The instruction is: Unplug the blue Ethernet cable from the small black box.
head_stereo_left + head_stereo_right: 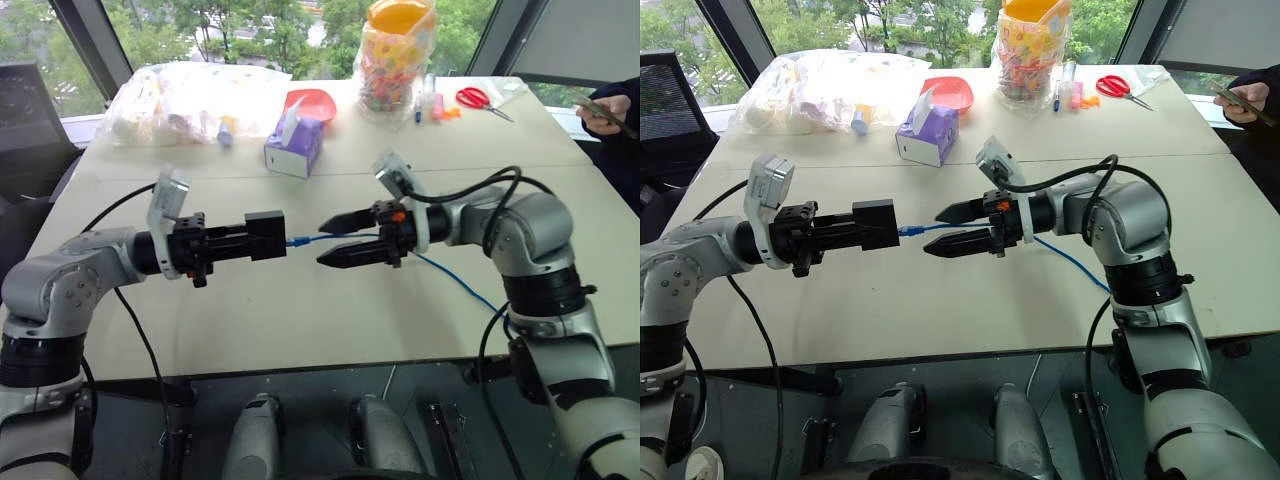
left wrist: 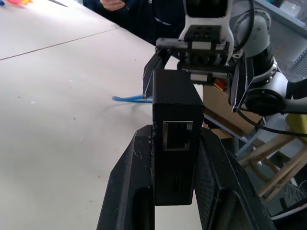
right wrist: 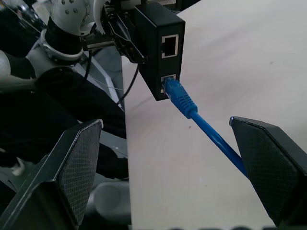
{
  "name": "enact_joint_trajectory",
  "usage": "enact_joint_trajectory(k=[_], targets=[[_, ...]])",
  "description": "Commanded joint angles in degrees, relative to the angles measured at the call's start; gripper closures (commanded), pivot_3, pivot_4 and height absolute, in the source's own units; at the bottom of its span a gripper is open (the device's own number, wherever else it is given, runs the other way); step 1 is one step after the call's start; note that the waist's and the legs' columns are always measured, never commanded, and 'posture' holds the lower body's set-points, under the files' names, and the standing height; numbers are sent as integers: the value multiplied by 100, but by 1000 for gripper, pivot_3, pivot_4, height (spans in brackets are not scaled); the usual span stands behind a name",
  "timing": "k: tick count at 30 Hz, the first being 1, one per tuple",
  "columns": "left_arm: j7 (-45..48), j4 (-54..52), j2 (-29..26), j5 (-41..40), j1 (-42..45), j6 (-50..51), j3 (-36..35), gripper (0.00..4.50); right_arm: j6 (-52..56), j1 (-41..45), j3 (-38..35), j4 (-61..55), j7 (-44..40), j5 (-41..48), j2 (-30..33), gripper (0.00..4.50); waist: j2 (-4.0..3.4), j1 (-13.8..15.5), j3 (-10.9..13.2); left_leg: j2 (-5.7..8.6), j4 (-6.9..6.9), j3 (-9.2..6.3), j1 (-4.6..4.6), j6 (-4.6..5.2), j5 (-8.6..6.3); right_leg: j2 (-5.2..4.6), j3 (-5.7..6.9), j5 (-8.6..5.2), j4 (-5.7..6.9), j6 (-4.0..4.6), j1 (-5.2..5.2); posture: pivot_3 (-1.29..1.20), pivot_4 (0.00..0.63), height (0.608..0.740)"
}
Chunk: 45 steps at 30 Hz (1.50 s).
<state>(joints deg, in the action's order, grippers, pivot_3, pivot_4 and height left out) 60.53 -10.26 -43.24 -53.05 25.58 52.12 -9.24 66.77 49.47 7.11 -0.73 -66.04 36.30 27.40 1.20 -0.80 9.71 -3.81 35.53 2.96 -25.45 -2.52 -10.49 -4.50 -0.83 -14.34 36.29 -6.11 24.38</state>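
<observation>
Beige desk [image 1: 300,320] by big windows, trees outside, clutter along the far edge — purple tissue box [image 1: 294,146], red bowl [image 1: 312,102], clear bag of colourful bits [image 1: 398,55], red scissors [image 1: 481,99], and a plastic bag of odds and ends [image 1: 180,100] at far left. Person's hand with a phone [image 1: 606,110] at the far right corner.

My left fingers [image 1: 240,240] are clenched on the small black box [image 1: 266,235], holding it in the air above the desk, pointing toward my right arm. In the left wrist view the box [image 2: 175,139] sits pinched between my two pads, one empty port facing that camera.

Blue Ethernet cable [image 1: 455,282] — its plug [image 3: 179,96] is in the lower port of the box, still seated; upper port beside it is empty. From the plug the cord runs between my right fingers, then trails across the desk and off the near edge on my right side.

My right fingers [image 1: 345,240] are released, spread wide, one pad on either side of the cable just beyond the box, not pinching it. In the right wrist view the cord passes close by one pad [image 3: 268,167]; whether it touches I can't tell. The other pad [image 3: 79,165] is well clear.
</observation>
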Motion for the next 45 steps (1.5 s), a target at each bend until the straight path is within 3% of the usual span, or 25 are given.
enact_joint_trajectory(k=[1, 7, 12, 28, 31, 33, 36, 38, 45], targets=[[-132, -306, 88, -182, 140, 29, -93, 4024, -20, 254, -61, 23, 145, 128, -104, 77, 0, 1, 0, 0, 0, 0, 0, 0, 0, 0, 0, 0, 0, -1, 0, 0, 150, 735], [-292, -429, 198, -227, 131, 96, -61, 4024, -17, 301, 94, -49, 136, 195, -165, 77, 0, 10, 0, 1, 0, 0, -3, 1, 0, 1, 0, 1, 0, -2, 0, 0, 150, 735], [-324, -444, 214, -227, 100, 97, -45, 4024, -32, 282, 212, -122, 129, 223, -128, 2281, 0, 1, 0, 1, 1, -1, -3, 1, -1, 1, 0, 1, 0, -3, 0, 0, 150, 735], [-48, -456, 72, -110, -52, -22, 20, 4024, -61, 331, 256, -58, 67, 227, -4, 2281, 0, 4, 0, 0, 1, 0, -3, 1, -1, 1, 0, 0, 0, -2, 0, 0, 150, 735], [-60, -476, 81, -107, -34, -20, 31, 4024, -79, 344, 268, -37, 49, 218, 15, 3124, 0, 4, 0, 1, 1, -1, -3, 1, -1, 1, 0, 0, 0, -2, 0, 0, 150, 735], [-76, -483, 94, -111, -18, -13, 31, 4024, -85, 342, 289, -48, 45, 217, 18, 4102, 0, 1, 0, 1, 1, 0, -3, 1, -1, 1, 0, 0, 0, -1, 0, 0, 150, 735], [-56, -477, 91, -102, -27, -21, 20, 4024, -84, 331, 308, -66, 38, 225, 8, 4102, 0, 0, 0, 0, 0, 0, -3, 1, -1, 1, 0, 0, 0, -1, 1, 0, 150, 735], [-14, -447, 75, -74, -50, -46, 23, 4024, -80, 326, 315, -74, 38, 230, 0, 4440, 0, 1, 0, 0, 1, 0, -3, 1, -1, 1, 0, 0, 0, -1, 1, 0, 150, 735], [53, -421, 29, -18, -104, -83, -6, 4024, -108, 305, 326, -53, 72, 182, 24, 4440, 0, 1, 0, 0, 1, 0, -3, 1, -1, 1, 0, 0, 0, -1, 1, 0, 150, 735]])
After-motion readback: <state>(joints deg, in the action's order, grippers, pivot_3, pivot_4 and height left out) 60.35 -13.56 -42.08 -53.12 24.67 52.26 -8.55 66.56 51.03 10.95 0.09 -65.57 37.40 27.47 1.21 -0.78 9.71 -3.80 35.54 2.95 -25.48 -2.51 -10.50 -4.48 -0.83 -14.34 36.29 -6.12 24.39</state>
